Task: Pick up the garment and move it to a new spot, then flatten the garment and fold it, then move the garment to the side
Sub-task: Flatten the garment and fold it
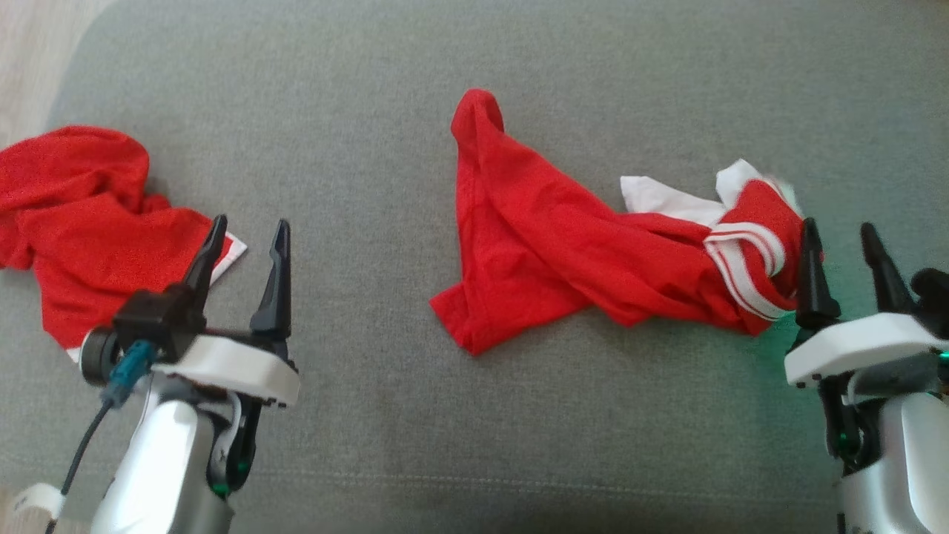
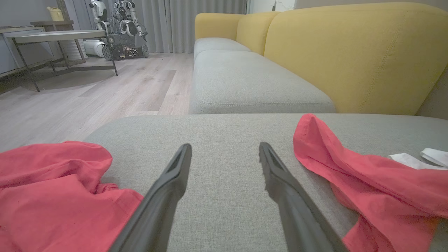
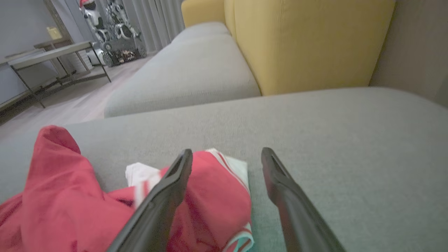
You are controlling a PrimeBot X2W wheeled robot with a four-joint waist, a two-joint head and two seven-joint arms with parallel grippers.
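Right gripper [image 3: 226, 152] has both dark fingers spread wide, with nothing between them. The red garment [image 3: 63, 196] with white striped trim sits crumpled on the grey cushion [image 3: 332, 140], partly behind one finger. Further back there's a yellow backrest [image 3: 304, 45] and a metal-legged table [image 3: 52, 52].

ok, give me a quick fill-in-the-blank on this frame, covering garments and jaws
1. The red garment with white striped trim lies nearest the ____ jaws.
2. The crumpled red garment lies by the ____ jaws.
3. Both sets of jaws stand ____ and hold nothing.
4. The backrest beyond the grey cushion is ____.
Missing words: right; left; open; yellow.
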